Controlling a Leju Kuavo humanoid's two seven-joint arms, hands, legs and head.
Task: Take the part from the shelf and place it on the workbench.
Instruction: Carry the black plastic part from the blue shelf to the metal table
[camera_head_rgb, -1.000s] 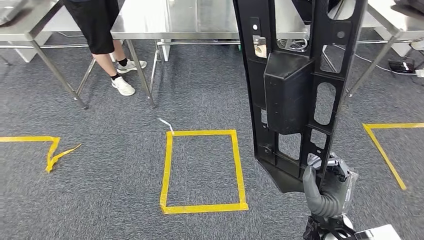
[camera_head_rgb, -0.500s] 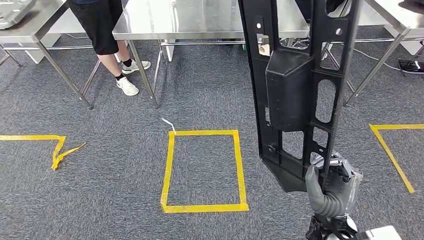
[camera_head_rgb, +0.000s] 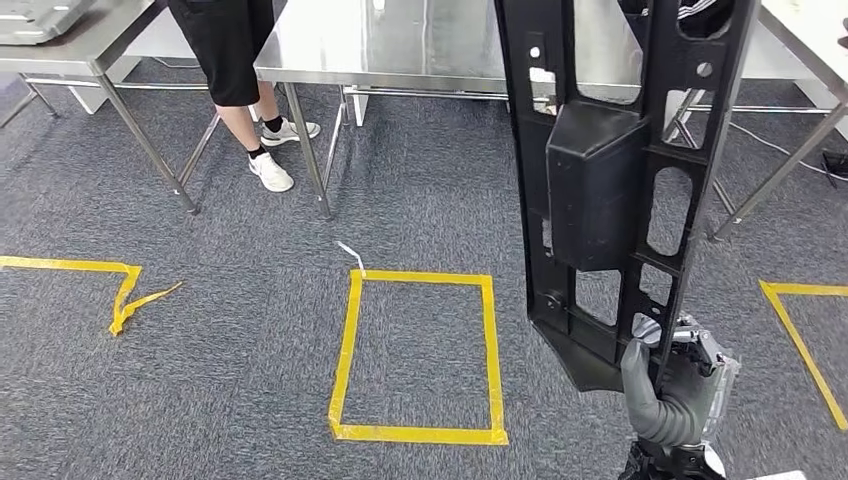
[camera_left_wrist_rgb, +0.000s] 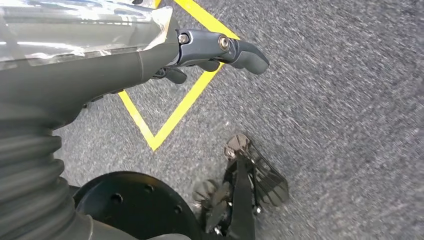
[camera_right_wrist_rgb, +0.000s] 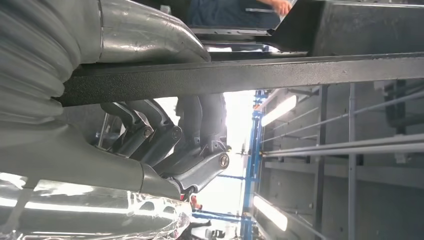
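R hand (camera_head_rgb: 672, 398) grips black part (camera_head_rgb: 610, 190) upright, low end; L hand (camera_left_wrist_rgb: 210, 52) holds nothing, fingers apart.

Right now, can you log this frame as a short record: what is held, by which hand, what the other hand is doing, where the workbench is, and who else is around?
held item: long black plastic part, upright
holding hand: right hand, gripping the part's lower end
left hand: left hand holds nothing, above grey carpet
workbench: steel table ahead, part not yet on it
floor marks: yellow tape rectangle on carpet, left of the part
bystander: person's legs in white shoes beside the table
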